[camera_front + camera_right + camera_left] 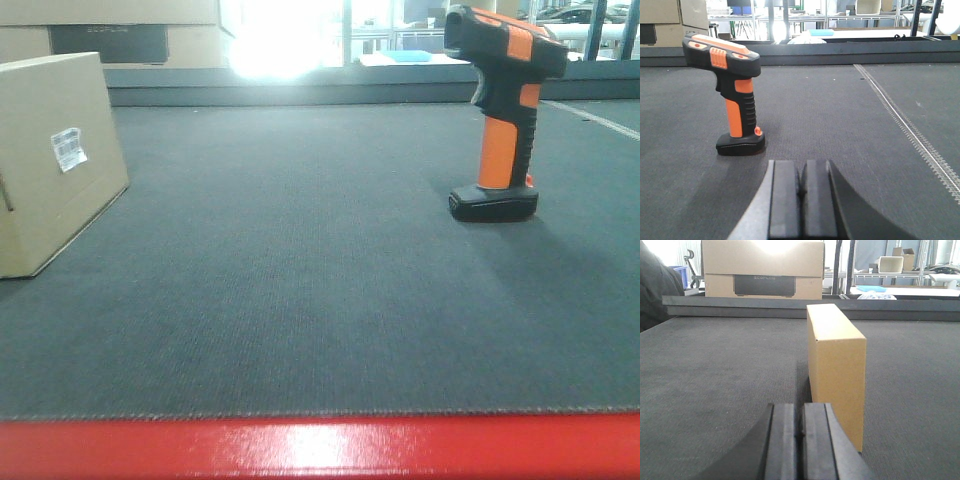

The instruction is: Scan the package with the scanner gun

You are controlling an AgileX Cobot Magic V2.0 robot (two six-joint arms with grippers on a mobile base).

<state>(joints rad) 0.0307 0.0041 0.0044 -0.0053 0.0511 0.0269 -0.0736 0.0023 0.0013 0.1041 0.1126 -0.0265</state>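
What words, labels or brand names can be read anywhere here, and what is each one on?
"ECOFLOW": faint grey letters on the black panel of the large cardboard carton beyond the table's far edge.
White barcode sticker on the brown cardboard package: bars show, but the print is too small to read.
Orange-and-black scanner gun: no readable text.

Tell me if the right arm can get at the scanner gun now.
Probably yes. The scanner gun stands upright ahead and left of the right gripper, with only bare mat between. The gripper is shut and must open first.
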